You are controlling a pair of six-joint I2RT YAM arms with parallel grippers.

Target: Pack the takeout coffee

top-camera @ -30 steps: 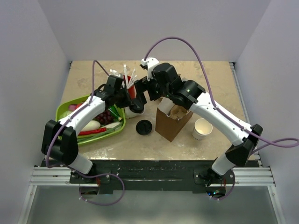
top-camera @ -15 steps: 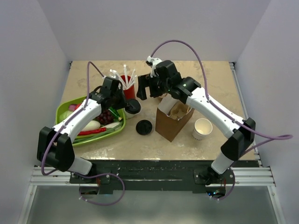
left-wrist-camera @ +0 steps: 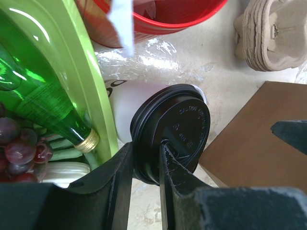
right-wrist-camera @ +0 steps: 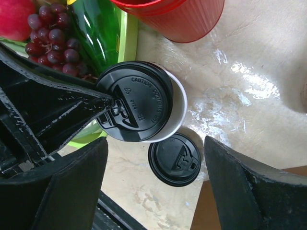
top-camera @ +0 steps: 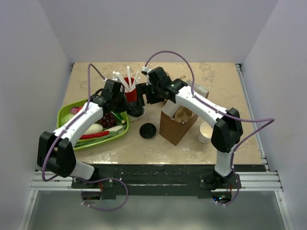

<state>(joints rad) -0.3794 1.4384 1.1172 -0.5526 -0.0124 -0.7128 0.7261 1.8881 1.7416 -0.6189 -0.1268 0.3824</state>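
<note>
The takeout coffee (top-camera: 137,110) is a white cup with a black sip lid, just right of the green tray. My left gripper (top-camera: 127,102) is shut on the lid's rim; the left wrist view shows its fingers (left-wrist-camera: 175,175) pinching the lid (left-wrist-camera: 178,127), with the cup tilted. My right gripper (top-camera: 144,93) hovers open just above and behind the coffee. In the right wrist view the coffee (right-wrist-camera: 136,106) lies ahead of the wide-open right gripper (right-wrist-camera: 156,184), not touching it. The brown paper bag (top-camera: 175,125) stands open to the right.
A loose black lid (top-camera: 147,130) lies on the table, also in the right wrist view (right-wrist-camera: 175,160). A lidless white cup (top-camera: 207,132) stands right of the bag. A red cup of straws (top-camera: 130,85) and a green tray (top-camera: 67,112) of food and a bottle are close by. A pulp carrier (left-wrist-camera: 268,28) lies behind.
My right arm has come down to hover just above and behind the coffee. My left gripper has kept its hold on the lid and barely moved.
</note>
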